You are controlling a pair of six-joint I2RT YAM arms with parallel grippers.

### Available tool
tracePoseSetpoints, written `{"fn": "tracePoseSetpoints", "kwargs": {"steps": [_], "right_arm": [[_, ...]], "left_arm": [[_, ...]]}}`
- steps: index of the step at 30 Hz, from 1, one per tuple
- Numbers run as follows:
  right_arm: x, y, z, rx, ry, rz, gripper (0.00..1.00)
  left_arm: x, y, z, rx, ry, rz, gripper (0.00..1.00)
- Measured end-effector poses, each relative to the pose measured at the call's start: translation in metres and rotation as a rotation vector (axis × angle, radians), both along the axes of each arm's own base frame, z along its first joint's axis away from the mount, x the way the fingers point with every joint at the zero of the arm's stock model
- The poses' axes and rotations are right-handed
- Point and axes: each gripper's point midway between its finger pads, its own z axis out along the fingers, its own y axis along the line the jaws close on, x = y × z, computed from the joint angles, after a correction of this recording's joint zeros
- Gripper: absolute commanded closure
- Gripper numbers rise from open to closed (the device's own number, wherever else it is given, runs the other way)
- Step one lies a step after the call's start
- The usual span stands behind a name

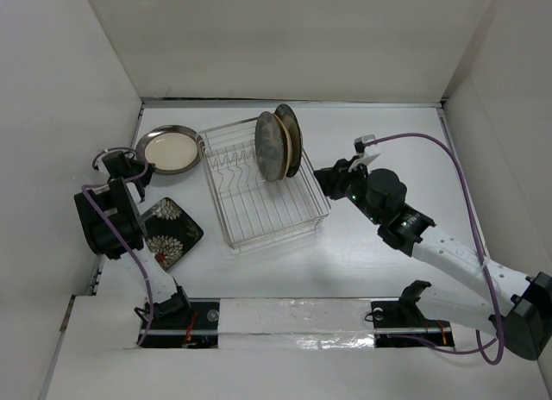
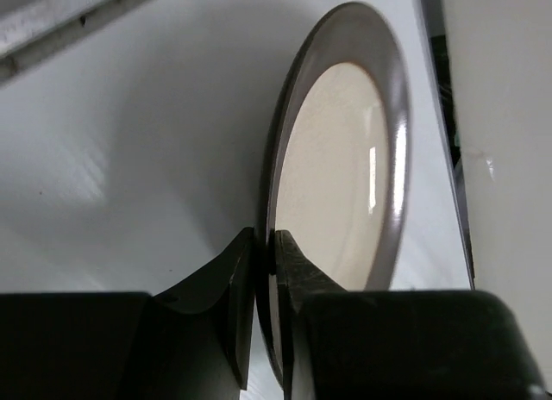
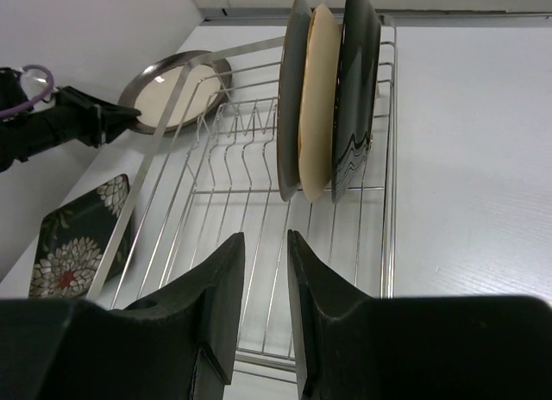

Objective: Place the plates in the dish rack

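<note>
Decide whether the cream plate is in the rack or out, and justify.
Out. The cream plate sits left of the rack, outside its wires, its rim pinched in the left gripper.

dish rack (image 1: 259,212): shiny metal wire | cream plate (image 2: 345,176): glossy, silvery rim | table (image 1: 362,271): smooth matt | left pincer (image 2: 265,249): matt black

No writing, label, brand, number or sign can be read in any view. The floral plate (image 1: 168,234), left of the dish rack (image 1: 267,215), bears only white flower motifs, no lettering.
</note>
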Motion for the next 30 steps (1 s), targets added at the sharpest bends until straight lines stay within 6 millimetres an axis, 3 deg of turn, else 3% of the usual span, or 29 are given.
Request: {"fn": "tracePoseSetpoints", "kwargs": {"steps": [5,13,18,20,24,30], "right_arm": [[0.001,0.0,-0.002,-0.003,0.004,0.0,0.65],[0.0,-0.001,0.0,0.0,0.0,-0.003,0.51],[-0.002,-0.01,0.016,0.03,-0.032,-0.011,0.45],[-0.006,-0.011,0.023,0.045,-0.046,-0.001,0.41],[-0.013,-0.008,0.039,0.082,-0.065,0.034,0.21],[-0.019,0.01,0.074,0.136,-0.094,0.107,0.05]], "left_arm": [[-0.008,0.014,0.055,0.184,-0.028,-0.001,1.0],[-0.029,0.025,0.114,0.317,-0.072,0.057,1.0],[-0.048,0.024,0.156,0.363,-0.127,0.098,1.0],[-0.056,0.019,0.179,0.379,-0.17,0.104,1.0],[-0.069,0.004,0.222,0.406,-0.267,0.099,1.0],[-0.086,-0.039,0.277,0.333,-0.472,0.013,1.0]]}}
